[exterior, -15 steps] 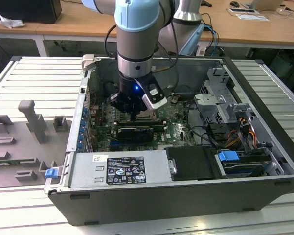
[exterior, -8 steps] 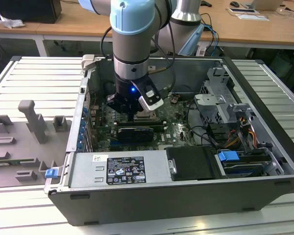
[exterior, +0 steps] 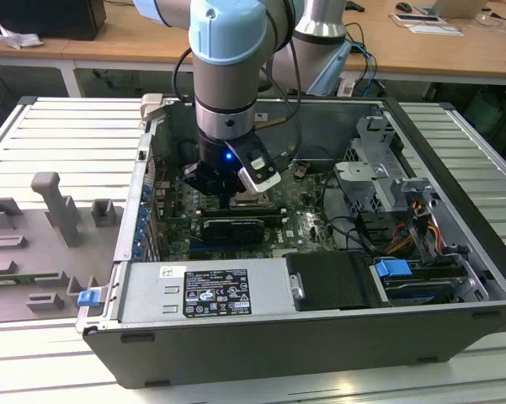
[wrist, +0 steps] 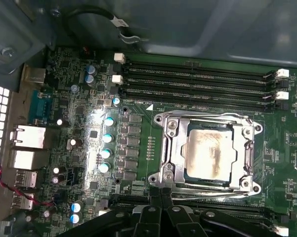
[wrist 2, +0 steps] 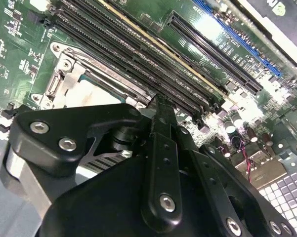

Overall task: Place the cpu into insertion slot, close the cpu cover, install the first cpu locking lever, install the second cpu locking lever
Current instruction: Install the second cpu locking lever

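The cpu (wrist: 209,154), a pale silver square, lies in the insertion slot, whose contacts are hidden beneath it. The silvery cpu cover (wrist: 174,148) lies flat over the chip, which shows through its window. Thin metal levers (wrist: 207,115) run along two edges of the cover. My gripper (wrist: 160,191) is shut with nothing between its fingers, and its tips are right at the cover's edge beside one lever. In the second wrist view the gripper (wrist 2: 160,100) hangs just past the cover (wrist 2: 71,81). In the exterior view the gripper (exterior: 234,199) is low over the green motherboard (exterior: 299,223) inside the open computer case.
Long black memory slots (wrist: 197,81) flank the socket. The case walls (exterior: 455,332), a power supply (exterior: 206,290), a drive cage (exterior: 379,181) and cables (exterior: 345,231) crowd the board. A grey fixture tray (exterior: 42,240) lies at the exterior view's left.
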You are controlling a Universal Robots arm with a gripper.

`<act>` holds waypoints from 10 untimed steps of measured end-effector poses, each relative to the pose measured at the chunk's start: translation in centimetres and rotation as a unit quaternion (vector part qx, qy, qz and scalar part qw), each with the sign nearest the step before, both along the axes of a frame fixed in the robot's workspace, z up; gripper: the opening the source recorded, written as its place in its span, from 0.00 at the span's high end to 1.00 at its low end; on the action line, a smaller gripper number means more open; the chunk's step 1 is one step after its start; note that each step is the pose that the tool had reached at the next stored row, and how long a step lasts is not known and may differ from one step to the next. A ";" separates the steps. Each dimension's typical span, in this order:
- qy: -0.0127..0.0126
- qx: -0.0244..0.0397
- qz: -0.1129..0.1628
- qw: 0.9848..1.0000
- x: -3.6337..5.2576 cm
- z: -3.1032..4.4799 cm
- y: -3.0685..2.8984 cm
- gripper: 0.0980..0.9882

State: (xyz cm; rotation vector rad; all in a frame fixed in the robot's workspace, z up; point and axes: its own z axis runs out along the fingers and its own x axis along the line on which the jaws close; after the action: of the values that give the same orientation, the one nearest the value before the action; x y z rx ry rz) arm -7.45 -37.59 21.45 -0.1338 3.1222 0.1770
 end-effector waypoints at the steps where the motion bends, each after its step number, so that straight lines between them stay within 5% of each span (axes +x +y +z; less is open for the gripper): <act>1: 0.000 0.000 0.000 1.000 0.00 -0.02 -0.01 0.99; 10: 0.000 0.004 0.000 1.000 -0.02 -0.82 -0.02 0.99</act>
State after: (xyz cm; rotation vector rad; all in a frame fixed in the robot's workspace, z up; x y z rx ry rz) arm -7.47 -37.60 20.62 -0.1338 3.1212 0.1902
